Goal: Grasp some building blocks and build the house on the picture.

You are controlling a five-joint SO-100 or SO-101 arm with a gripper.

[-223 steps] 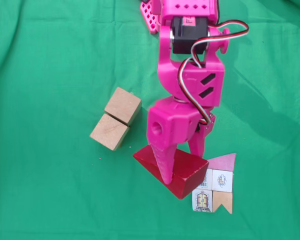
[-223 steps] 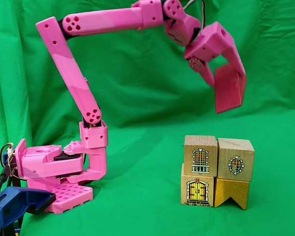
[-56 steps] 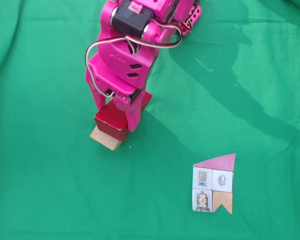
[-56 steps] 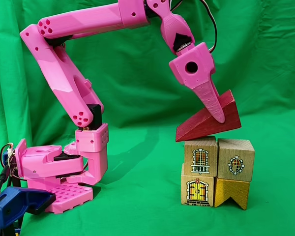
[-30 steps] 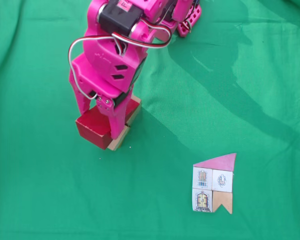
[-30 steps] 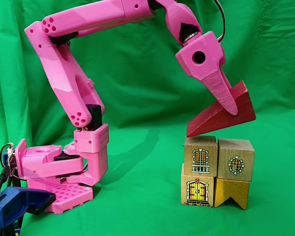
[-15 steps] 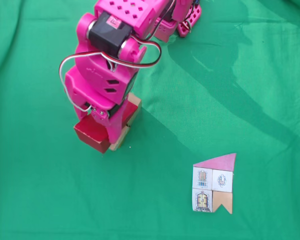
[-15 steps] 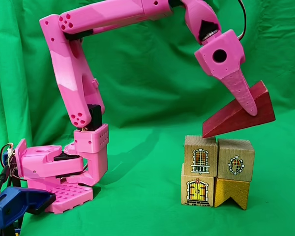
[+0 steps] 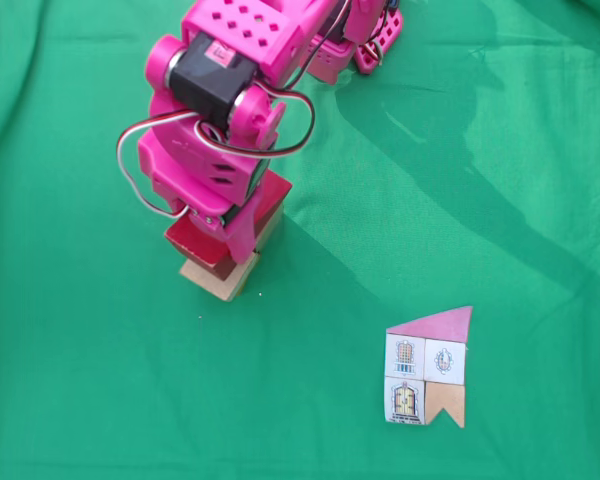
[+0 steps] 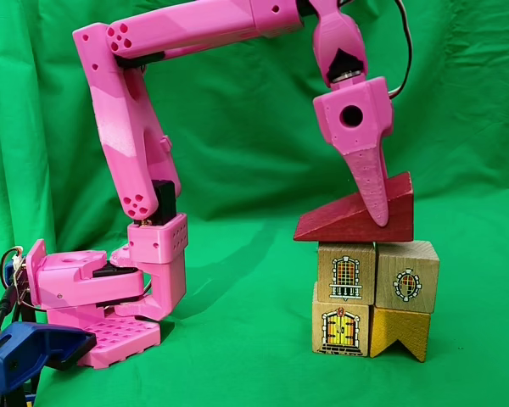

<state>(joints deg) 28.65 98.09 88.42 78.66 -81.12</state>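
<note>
Where the green cloth (image 10: 237, 356) lies bare in front of the stack in a fixed view, you have open room, with the pink base (image 10: 102, 297) well off to the left. Your gripper (image 10: 378, 222) is clamped on the red block (image 10: 343, 222), which sits on the tan blocks (image 10: 377, 297), its left end overhanging their edge. In a fixed view from above, the picture (image 9: 428, 368) lies well apart on the cloth.

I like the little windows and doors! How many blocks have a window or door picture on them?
3. In the side fixed view: the top-left block has a window, the top-right block has a round window, and the bottom-left block has a door. Other faces are hidden, so more pictures could exist.
</note>
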